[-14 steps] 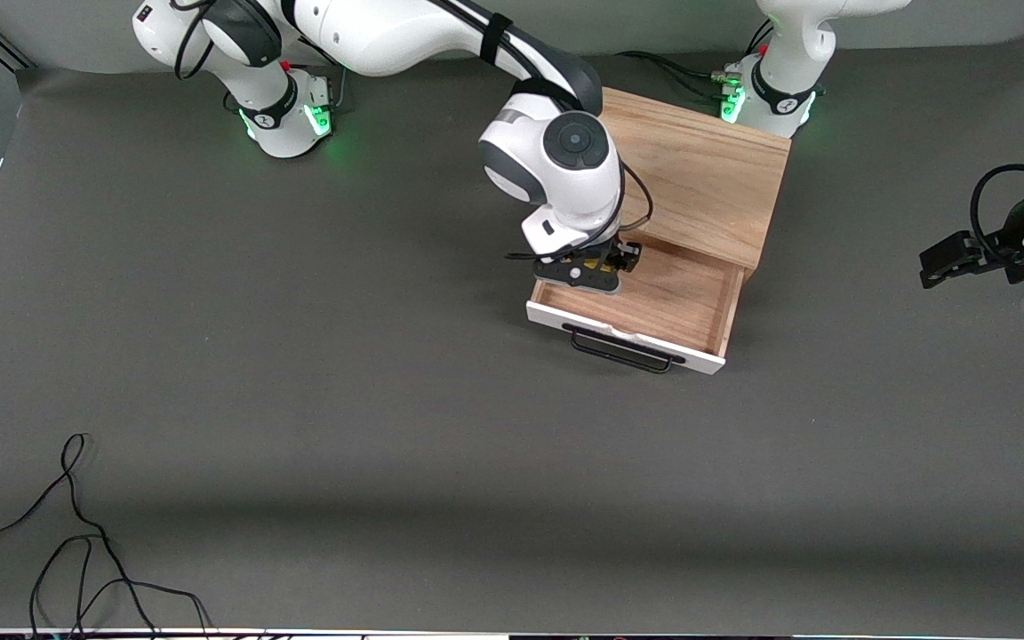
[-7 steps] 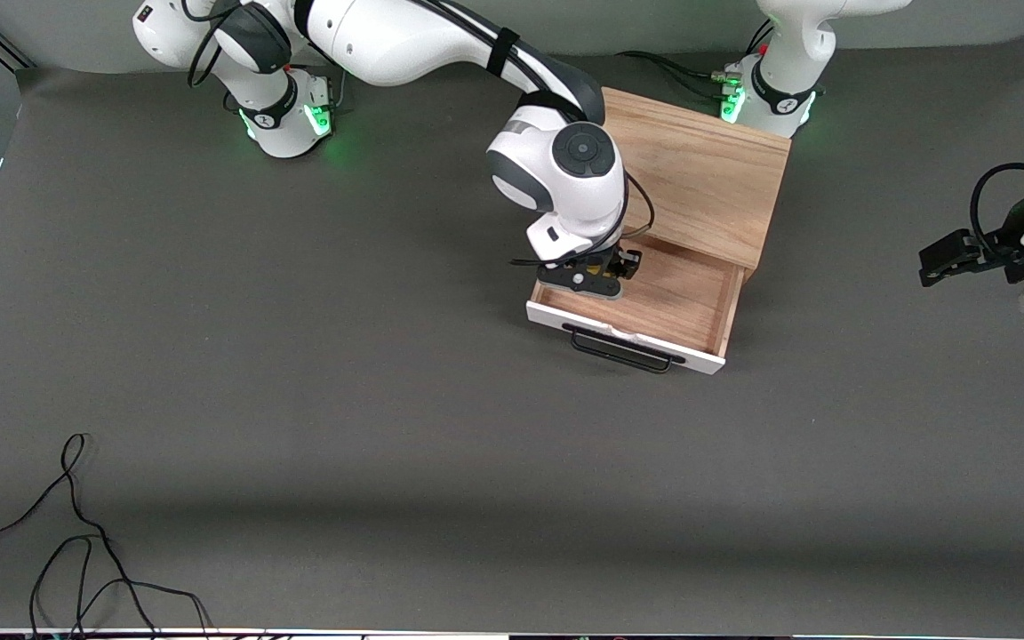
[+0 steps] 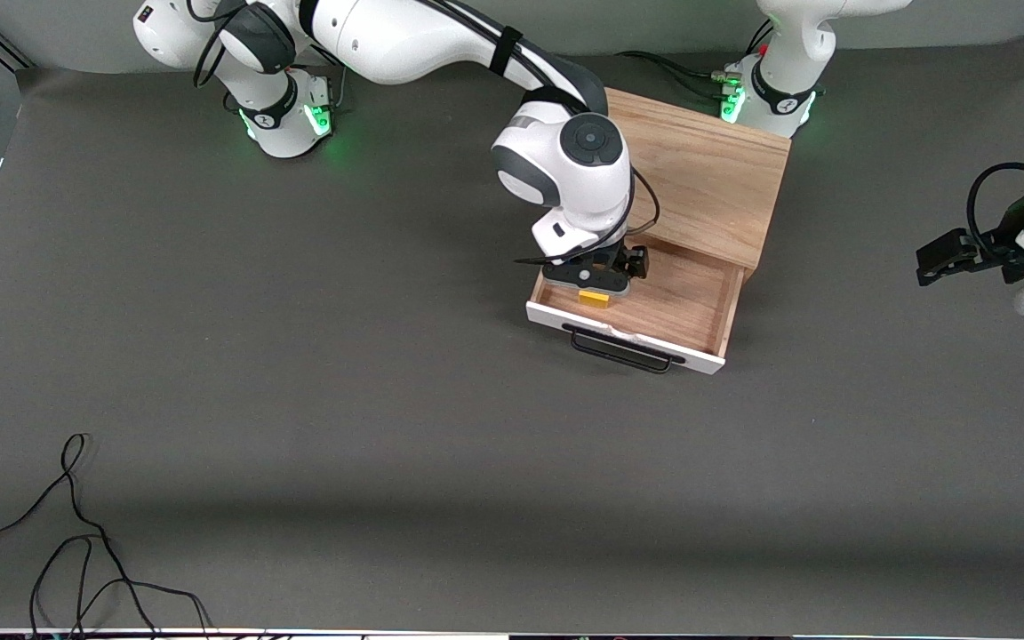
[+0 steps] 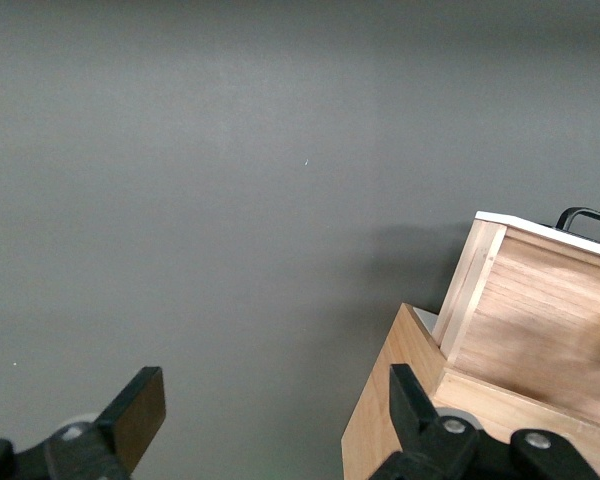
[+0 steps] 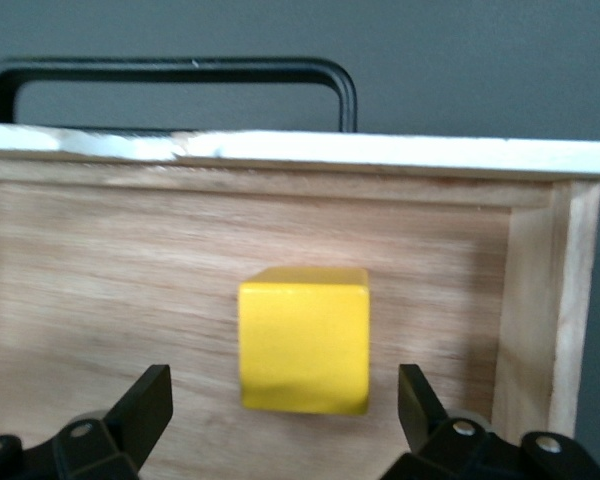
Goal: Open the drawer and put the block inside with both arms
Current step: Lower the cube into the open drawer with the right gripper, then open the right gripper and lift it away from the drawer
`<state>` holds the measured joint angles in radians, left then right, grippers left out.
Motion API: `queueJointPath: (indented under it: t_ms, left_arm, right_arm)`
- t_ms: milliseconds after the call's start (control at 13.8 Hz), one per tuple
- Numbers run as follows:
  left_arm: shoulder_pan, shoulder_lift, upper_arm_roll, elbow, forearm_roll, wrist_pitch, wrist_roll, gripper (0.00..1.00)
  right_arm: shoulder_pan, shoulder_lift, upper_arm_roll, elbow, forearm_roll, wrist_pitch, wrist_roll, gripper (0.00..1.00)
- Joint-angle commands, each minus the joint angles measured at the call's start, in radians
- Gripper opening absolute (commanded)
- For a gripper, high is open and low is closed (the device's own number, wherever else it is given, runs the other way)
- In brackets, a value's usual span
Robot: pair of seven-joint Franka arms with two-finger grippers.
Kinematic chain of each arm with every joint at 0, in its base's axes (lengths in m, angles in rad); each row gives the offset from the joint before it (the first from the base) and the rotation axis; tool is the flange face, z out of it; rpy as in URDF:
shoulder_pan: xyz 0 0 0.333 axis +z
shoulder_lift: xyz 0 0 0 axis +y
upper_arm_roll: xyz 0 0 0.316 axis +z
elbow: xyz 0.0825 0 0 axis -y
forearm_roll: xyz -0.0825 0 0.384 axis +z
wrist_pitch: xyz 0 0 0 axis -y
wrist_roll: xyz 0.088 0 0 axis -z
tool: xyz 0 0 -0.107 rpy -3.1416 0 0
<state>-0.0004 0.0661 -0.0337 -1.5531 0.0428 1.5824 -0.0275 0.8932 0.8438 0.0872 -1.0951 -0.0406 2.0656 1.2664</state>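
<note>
The light wooden box (image 3: 708, 178) stands near the left arm's base with its drawer (image 3: 681, 307) pulled open toward the front camera, black handle (image 3: 623, 351) in front. The yellow block (image 3: 594, 299) lies on the drawer floor at the end toward the right arm. My right gripper (image 3: 596, 283) hangs open just above it; in the right wrist view the block (image 5: 304, 338) sits free between the spread fingers (image 5: 150, 400) of the right gripper (image 5: 283, 398), on the drawer floor (image 5: 110, 290). My left gripper (image 3: 943, 256) waits open and empty over the table at the left arm's end, and shows open in its wrist view (image 4: 275, 420).
A loose black cable (image 3: 76, 533) lies on the grey mat near the front camera at the right arm's end. The left wrist view shows the box corner (image 4: 400, 420) and the drawer's side (image 4: 540, 320).
The right gripper has opened and let go of the block, which now lies on the drawer floor. The right wrist has shifted slightly toward the box. The left arm has barely moved.
</note>
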Motion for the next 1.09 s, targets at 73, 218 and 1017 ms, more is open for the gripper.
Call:
queueJointPath:
  t_ms: [73, 218, 1017]
  left_arm:
    - [-0.01, -0.034, 0.012, -0.022, -0.012, -0.019, 0.04, 1.0]
    - [-0.01, -0.037, 0.012, -0.021, -0.012, -0.022, 0.047, 1.0]
    - [-0.012, -0.023, 0.012, -0.002, -0.014, -0.021, 0.046, 1.0]
  right_arm:
    - [-0.002, -0.064, -0.02, 0.023, -0.012, -0.047, 0.019, 1.0]
    - [-0.046, -0.122, -0.015, 0.023, -0.005, -0.085, 0.013, 1.0]
    - [-0.474, -0.532, -0.02, -0.198, 0.091, -0.306, -0.585, 1.0]
